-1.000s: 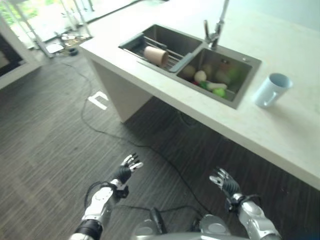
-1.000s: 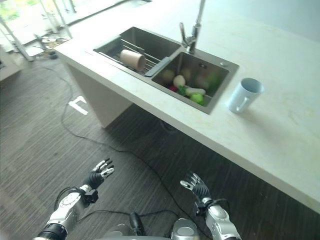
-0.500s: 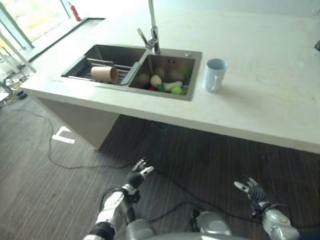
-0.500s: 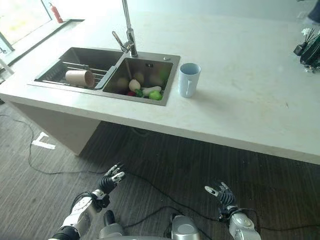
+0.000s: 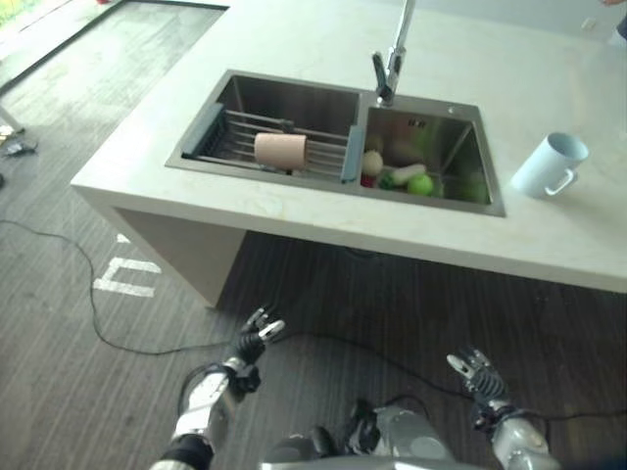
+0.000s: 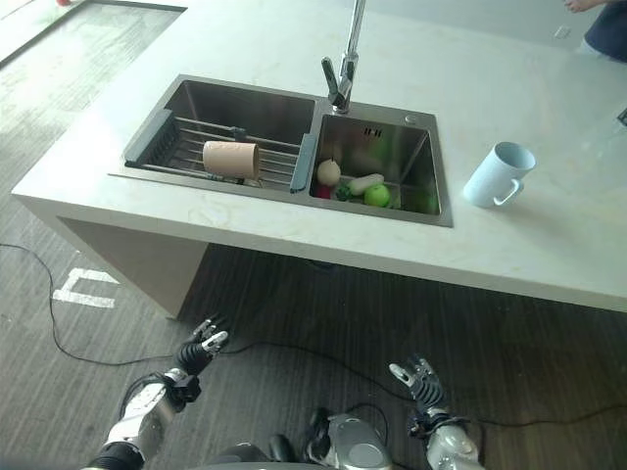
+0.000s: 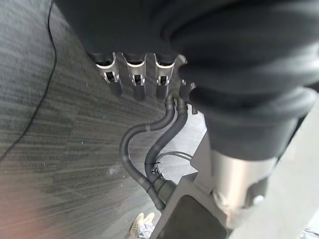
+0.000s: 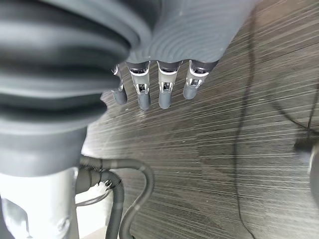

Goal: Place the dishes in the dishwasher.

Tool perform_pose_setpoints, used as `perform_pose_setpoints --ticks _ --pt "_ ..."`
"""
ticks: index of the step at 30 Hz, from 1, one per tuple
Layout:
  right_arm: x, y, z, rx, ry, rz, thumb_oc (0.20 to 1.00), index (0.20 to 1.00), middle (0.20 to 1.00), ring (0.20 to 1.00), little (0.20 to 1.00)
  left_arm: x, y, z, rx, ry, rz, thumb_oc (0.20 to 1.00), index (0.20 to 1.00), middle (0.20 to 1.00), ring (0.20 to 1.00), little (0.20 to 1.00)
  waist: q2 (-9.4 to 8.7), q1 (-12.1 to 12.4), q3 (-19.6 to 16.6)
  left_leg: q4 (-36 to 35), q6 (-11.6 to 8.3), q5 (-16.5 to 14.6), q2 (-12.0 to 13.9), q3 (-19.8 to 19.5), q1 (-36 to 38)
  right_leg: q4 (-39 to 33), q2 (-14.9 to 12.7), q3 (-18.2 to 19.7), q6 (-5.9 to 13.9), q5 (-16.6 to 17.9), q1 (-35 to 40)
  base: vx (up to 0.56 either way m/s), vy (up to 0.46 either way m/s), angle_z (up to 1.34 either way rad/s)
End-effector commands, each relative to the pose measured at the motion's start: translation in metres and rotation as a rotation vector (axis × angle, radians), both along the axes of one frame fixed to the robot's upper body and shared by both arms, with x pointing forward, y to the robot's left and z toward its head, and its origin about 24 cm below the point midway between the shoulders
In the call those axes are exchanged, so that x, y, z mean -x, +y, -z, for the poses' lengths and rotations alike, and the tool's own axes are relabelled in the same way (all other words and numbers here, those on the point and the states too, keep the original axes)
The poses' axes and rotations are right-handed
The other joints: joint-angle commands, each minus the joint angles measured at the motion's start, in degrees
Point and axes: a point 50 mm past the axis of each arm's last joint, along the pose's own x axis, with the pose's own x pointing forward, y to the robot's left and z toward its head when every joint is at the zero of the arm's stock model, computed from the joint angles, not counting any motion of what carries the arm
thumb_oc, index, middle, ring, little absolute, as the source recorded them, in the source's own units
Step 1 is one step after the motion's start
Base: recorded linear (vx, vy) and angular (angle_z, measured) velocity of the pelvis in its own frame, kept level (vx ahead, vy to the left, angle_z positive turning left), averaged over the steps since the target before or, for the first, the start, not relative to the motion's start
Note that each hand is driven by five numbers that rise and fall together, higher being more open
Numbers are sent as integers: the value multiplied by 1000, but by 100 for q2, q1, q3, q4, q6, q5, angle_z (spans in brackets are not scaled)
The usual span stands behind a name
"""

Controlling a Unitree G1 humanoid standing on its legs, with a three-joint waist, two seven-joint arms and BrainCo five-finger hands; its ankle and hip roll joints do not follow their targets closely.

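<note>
Both hands held low over the dark floor, fingers relaxed and empty.

The left hand (image 5: 257, 331) and right hand (image 5: 475, 372) are seen near the counter (image 5: 294, 211). Beyond, a tan cup (image 5: 280, 149) is laid on its side on the sink rack (image 5: 230, 137); a pale blue mug (image 5: 550, 165) is standing upright on the counter, right of the sink (image 5: 460, 196).

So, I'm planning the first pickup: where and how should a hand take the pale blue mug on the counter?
Probably round the body of the pale blue mug, coming from the sink side. It stands upright, tilted slightly in this view, with its open mouth up, and its handle points toward the counter's front edge, so that side of the wall is bare. Both the left hand and right hand hang open, low over the floor.
</note>
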Motion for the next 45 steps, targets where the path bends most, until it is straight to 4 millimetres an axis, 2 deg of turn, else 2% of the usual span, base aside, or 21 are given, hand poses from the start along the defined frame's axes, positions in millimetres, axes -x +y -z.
perform_pose_setpoints --ticks 1,3,5,7,9,10,11,13,17,19,21,25,30,32,36,37,39,41,42,43,45 --pt "-1 -2 1 6 -13 10 1000 1000 1000 1000 1000 -9 2 -16 3 -118 8 1000 1000 1000 1000 1000 -229 31 9 977 -216 -473 700 176 -252 -1201 -311 202 469 733 1291 249 -138 74" --pt "-4 -9 -2 11 -19 31 1000 1000 1000 1000 1000 -7 -6 -12 6 -105 34 1000 1000 1000 1000 1000 -286 75 61 2207 -496 -271 996 120 -704 -1379 -237 223 238 576 1596 203 -144 58" --pt "-6 -13 -4 34 -22 20 1000 1000 1000 1000 1000 -3 -8 -8 29 -93 31 1000 1000 1000 1000 1000 -256 89 99 2734 -657 -6 1212 -96 -1083 -1535 -145 391 95 469 1816 203 18 64" --pt "-7 -14 -4 49 -11 4 1000 1000 1000 1000 1000 3 -6 -5 45 -83 19 1000 1000 1000 1000 1000 -200 119 82 1931 -553 5 1157 -297 -981 -1560 -142 569 154 457 1882 282 224 -18" --pt "-6 -16 -4 55 2 -1 1000 1000 1000 1000 1000 7 -3 -3 48 -76 19 1000 1000 1000 1000 1000 -155 161 66 947 -656 377 1273 -474 -883 -1608 -124 655 188 415 1969 255 232 -94" --pt "-4 -18 -4 61 10 -11 1000 1000 1000 1000 1000 10 -1 -1 50 -72 10 1000 1000 1000 1000 1000 -105 225 84 388 -804 948 1507 -753 -1037 -1664 -97 772 163 426 2017 248 246 -95" --pt "-3 -19 -4 60 10 -6 1000 1000 1000 1000 1000 12 -1 0 52 -69 8 1000 1000 1000 1000 1000 -63 243 111 210 -897 1197 1694 -846 -1112 -1626 -117 829 161 358 2063 309 288 -64" --pt "1 -19 -2 65 11 -3 1000 1000 1000 1000 1000 11 1 1 39 -62 19 1000 1000 1000 1000 1000 -34 163 108 0 -947 1104 1790 -521 -957 -1485 -296 686 261 161 2167 300 281 -55" --pt "13 -11 8 36 37 -2 1000 1000 1000 1000 1000 10 5 1 -13 -49 32 1000 1000 1000 1000 1000 55 172 -7 -315 -776 919 1521 -689 -582 -1285 -508 669 423 143 2177 233 217 -43" --pt "15 -8 10 28 43 -6 1000 1000 1000 1000 1000 9 12 -1 -32 -42 16 1000 1000 1000 1000 1000 111 206 -79 -447 -669 925 1396 -729 -504 -1338 -535 668 453 293 2113 156 165 -58" --pt "11 2 12 13 44 -12 1000 1000 1000 1000 1000 10 19 -1 -39 -29 -12 1000 1000 1000 1000 1000 134 279 -185 -630 -511 770 1165 -699 -341 -1460 -723 696 637 488 1996 151 148 -42" --pt "10 4 14 11 56 -2 1000 1000 1000 1000 1000 16 21 4 -20 3 -45 1000 1000 1000 1000 1000 141 358 -225 -681 -455 724 1130 -597 -319 -1640 -817 614 713 613 2007 19 5 -29" --pt "12 2 14 11 59 19 1000 1000 1000 1000 1000 52 23 39 192 325 -303 1000 1000 1000 1000 1000 167 406 -269 -690 -473 718 1148 -550 -268 -1818 -826 476 697 644 2150 9 -48 -5" --pt "12 2 14 15 64 27 1000 1000 1000 1000 1000 83 20 59 356 521 -404 1000 1000 1000 1000 1000 188 413 -290 -674 -524 648 1146 -579 -188 -1866 -850 437 720 571 2270 61 -50 -1" --pt "10 -10 9 45 63 32 1000 1000 1000 1000 1000 123 15 71 549 768 -385 1000 1000 1000 1000 1000 359 334 -332 -678 -557 659 1159 -531 -172 -1954 -873 362 698 570 2314 14 27 3" --pt "9 -25 4 85 68 23 1000 1000 1000 1000 1000 158 41 75 507 949 -501 1000 1000 1000 1000 1000 567 214 -365 -677 -574 665 1105 -482 -174 -1958 -933 368 696 541 2292 -6 135 3" --pt "7 -28 3 103 72 12 1000 1000 1000 1000 1000 172 68 71 431 966 -602 1000 1000 1000 1000 1000 655 158 -387 -679 -592 676 1082 -458 -169 -1958 -968 372 701 530 2283 -1 113 -3" --pt "6 -30 1 116 74 7 1000 1000 1000 1000 1000 177 109 58 324 923 -662 1000 1000 1000 1000 1000 733 113 -407 -681 -596 673 1049 -450 -151 -1964 -992 379 706 527 2287 6 47 -5" --pt "7 -32 0 123 75 9 1000 1000 1000 1000 1000 173 144 40 202 869 -694 1000 1000 1000 1000 1000 789 98 -422 -684 -595 677 1033 -452 -146 -1976 -1008 370 715 536 2293 1 21 -6" --pt "7 -32 -1 125 75 10 1000 1000 1000 1000 1000 173 151 36 190 867 -705 1000 1000 1000 1000 1000 801 96 -426 -685 -595 678 1029 -453 -145 -1979 -1011 369 717 537 2294 0 0 0" --pt "9 -35 -2 133 78 21 1000 1000 1000 1000 1000 168 208 -3 13 740 -857 1000 1000 1000 1000 1000 902 99 -453 -688 -594 680 1000 -463 -138 -2004 -1028 346 740 556 2304 0 0 0"
